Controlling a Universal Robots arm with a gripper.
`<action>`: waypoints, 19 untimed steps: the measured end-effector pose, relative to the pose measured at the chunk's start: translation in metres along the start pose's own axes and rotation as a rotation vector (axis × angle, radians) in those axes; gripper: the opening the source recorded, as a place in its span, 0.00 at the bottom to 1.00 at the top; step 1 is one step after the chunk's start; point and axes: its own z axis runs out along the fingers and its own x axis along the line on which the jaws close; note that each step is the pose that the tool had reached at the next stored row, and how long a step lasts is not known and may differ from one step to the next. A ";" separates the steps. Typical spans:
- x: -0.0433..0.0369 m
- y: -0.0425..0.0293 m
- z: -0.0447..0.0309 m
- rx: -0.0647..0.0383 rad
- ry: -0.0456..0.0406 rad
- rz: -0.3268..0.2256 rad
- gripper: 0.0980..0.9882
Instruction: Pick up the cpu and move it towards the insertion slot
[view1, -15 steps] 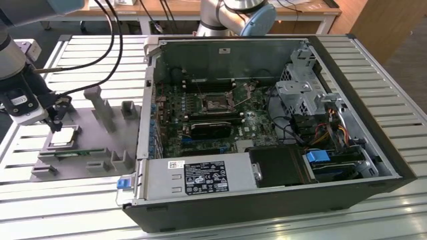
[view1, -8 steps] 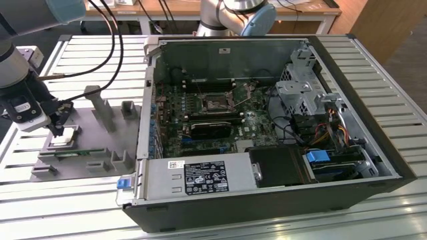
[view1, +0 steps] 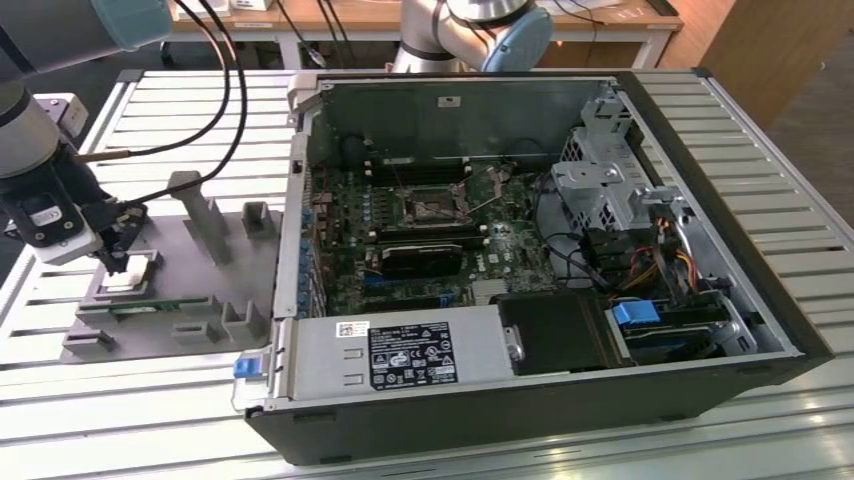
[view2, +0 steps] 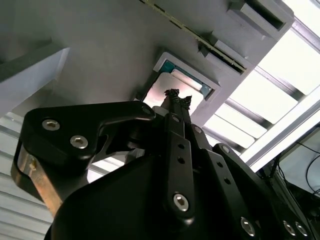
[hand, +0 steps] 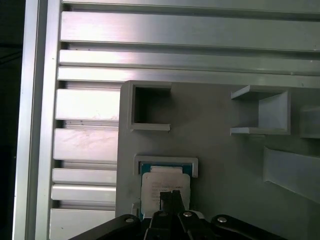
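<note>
While hand (hand: 170, 194) overhangs cpu (hand: 151, 186), pocket wall (hand: 167, 161) beside

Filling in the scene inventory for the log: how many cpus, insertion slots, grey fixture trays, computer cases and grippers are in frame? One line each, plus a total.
cpu: 1
insertion slot: 1
grey fixture tray: 1
computer case: 1
gripper: 1
Total: 5
</note>
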 end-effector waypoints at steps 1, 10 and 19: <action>0.0000 0.0000 0.0000 0.000 0.0000 0.000 0.01; 0.0001 0.0000 0.0002 0.000 0.0000 0.000 0.41; 0.0004 -0.0002 0.0046 0.000 -0.0001 0.000 0.55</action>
